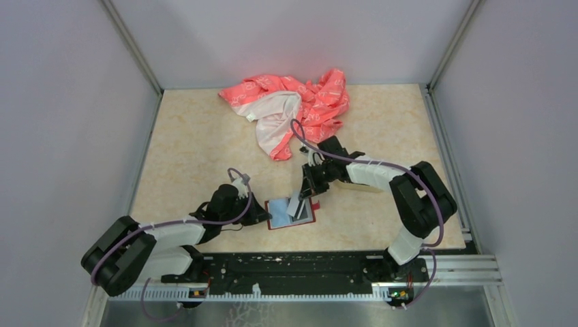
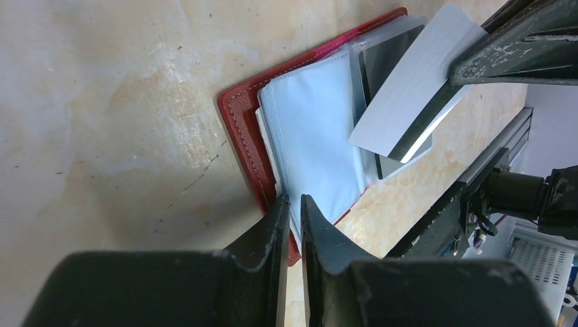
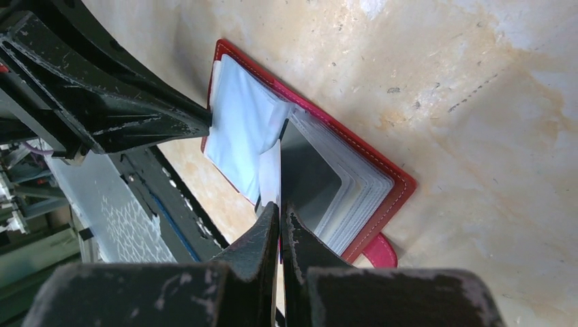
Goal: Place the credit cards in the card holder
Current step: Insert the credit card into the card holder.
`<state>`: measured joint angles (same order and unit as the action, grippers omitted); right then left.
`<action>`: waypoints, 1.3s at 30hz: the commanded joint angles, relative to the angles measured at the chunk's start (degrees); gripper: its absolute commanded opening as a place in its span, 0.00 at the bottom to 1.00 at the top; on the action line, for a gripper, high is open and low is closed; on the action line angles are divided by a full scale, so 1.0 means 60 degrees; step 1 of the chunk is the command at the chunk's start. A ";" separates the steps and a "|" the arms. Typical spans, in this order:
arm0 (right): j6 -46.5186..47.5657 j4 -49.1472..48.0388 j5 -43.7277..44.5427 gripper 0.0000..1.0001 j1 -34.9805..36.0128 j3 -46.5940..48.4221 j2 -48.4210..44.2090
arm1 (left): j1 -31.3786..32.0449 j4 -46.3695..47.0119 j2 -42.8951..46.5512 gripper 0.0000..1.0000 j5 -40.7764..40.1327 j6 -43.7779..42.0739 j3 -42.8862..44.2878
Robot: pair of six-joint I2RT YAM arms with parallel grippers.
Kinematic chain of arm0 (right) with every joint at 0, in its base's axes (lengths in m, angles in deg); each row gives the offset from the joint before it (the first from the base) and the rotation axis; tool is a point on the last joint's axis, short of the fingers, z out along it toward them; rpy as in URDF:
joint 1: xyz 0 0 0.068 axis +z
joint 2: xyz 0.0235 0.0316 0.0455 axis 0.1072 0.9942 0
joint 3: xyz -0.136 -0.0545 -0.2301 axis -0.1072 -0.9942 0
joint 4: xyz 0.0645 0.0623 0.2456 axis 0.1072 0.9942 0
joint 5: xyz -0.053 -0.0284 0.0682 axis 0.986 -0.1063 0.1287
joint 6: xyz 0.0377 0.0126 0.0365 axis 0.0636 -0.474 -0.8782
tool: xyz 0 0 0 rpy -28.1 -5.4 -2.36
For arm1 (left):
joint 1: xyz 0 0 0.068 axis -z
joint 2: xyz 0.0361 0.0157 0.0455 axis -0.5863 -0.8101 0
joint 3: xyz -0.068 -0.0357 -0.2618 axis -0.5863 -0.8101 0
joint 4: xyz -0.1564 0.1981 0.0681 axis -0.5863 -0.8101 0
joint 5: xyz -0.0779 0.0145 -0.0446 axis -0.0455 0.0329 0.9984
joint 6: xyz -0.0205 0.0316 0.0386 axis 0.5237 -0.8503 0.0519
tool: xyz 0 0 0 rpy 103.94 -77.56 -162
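The dark red card holder [image 1: 292, 213] lies open on the table, pale grey-blue pockets up. It also shows in the left wrist view [image 2: 238, 129] and the right wrist view [image 3: 399, 184]. My left gripper [image 1: 264, 216] [image 2: 294, 199] is shut on the holder's left edge, pinching its pocket sheets. My right gripper [image 1: 305, 197] [image 3: 280, 208] is shut on a credit card [image 2: 416, 88] and holds it tilted, with its lower end over the holder's right pockets. A dark card [image 2: 383, 58] sits in a right pocket under it. Other cards are out of view.
A pink-and-white patterned cloth [image 1: 293, 109] lies crumpled at the back of the table. The holder's red snap strap [image 3: 379, 251] sticks out on the right side. The black mounting rail [image 1: 293, 266] runs along the near edge, close to the holder.
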<state>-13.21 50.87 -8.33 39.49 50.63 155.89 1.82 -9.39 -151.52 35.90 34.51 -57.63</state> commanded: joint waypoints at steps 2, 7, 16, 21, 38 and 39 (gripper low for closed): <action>-0.0164 -0.0059 0.0158 0.00 0.0141 0.0252 -0.0322 | -0.0039 -0.0594 0.0208 0.17 -0.0438 -0.0356 0.0064; -0.0004 -0.0021 -0.0137 0.00 0.0245 0.0355 -0.0004 | -0.0045 -0.0560 0.0263 0.18 -0.0353 -0.0404 0.0088; 0.0267 -0.0053 -0.0596 0.00 0.0502 0.0393 0.0569 | -0.0043 -0.0360 0.0020 0.18 -0.0226 -0.0510 0.0131; 0.0305 -0.0129 -0.0844 0.00 0.0521 0.0397 0.0823 | -0.0045 -0.0316 -0.0122 0.18 -0.0223 -0.0585 0.0186; 0.1278 0.1347 -0.1209 0.06 0.0497 0.1553 0.2112 | -0.0042 -0.0642 -0.0538 0.21 -0.0382 -0.1107 0.0716; 0.1370 0.1535 -0.1296 0.06 0.0486 0.1713 0.2261 | -0.0043 -0.0691 -0.0523 0.21 -0.0446 -0.1133 0.0717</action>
<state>-9.23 55.46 -15.19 41.66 56.70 166.51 1.82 -11.03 -153.93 35.95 29.94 -54.49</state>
